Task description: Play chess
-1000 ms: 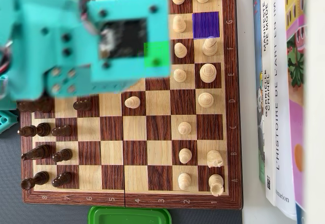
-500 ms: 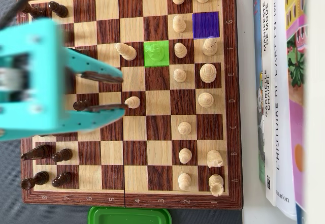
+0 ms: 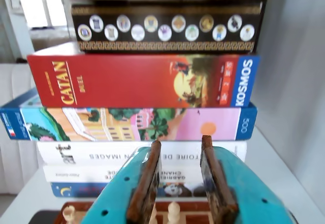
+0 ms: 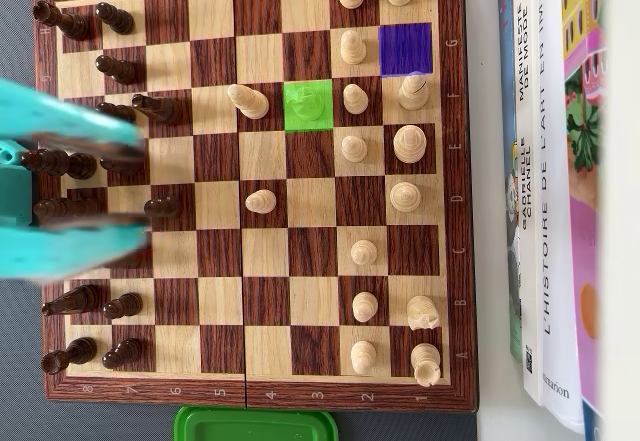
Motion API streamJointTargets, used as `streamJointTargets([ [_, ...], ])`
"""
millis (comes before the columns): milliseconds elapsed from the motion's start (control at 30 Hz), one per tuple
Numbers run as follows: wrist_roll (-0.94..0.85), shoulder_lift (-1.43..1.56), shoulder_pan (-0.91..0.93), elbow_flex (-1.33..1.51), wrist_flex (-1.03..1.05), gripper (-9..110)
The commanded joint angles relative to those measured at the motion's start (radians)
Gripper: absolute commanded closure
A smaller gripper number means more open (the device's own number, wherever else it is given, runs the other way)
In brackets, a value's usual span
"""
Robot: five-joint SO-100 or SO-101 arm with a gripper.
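The teal claw [image 4: 140, 179] sits over the left edge of the chessboard [image 4: 250, 386] in the overhead view, blurred, its two fingers apart with nothing between them. The upper finger [image 4: 70, 126] and the lower one [image 4: 80, 246] straddle a cluster of dark pieces near the board's left edge, but they are well above the board and touch none of them.

Out on the board, a light piece lying tilted [image 4: 246, 100] rests on a dark square just left of a bright green square [image 4: 308, 104]. A purple square [image 4: 405, 48] marks a spot toward the board's top right corner. A light pawn [image 4: 261, 201] stands alone near the middle, well ahead of the other light pieces, which line the two columns by the right edge. The dark pieces crowd the left edge, with one dark pawn [image 4: 160, 205] pushed a little further in, right beside the lower finger's tip.

Off the board's bottom edge a green lid [image 4: 255, 425] pokes into view. Along the right side of the worktop [image 4: 490, 161] lies a stack of books and boxes [image 4: 560, 181].

In the wrist view the claw [image 3: 180, 150] points straight at that stack, its brown-lined fingers [image 3: 147, 178] parted on empty air. A red Catan box [image 3: 137, 81] sits high in the pile, with a dark box [image 3: 167, 28] above it. A few light pieces [image 3: 173, 211] peek up at the bottom edge.
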Motion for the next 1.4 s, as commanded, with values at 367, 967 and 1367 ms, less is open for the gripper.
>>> streamJointTargets([
  [367, -0.006, 0.327, 0.011, 0.284, -0.551, 89],
  [967, -0.103, 0.351, 0.009, 0.311, -1.250, 89],
  [1367, -0.103, 0.353, 0.008, 0.331, -1.628, 89],
])
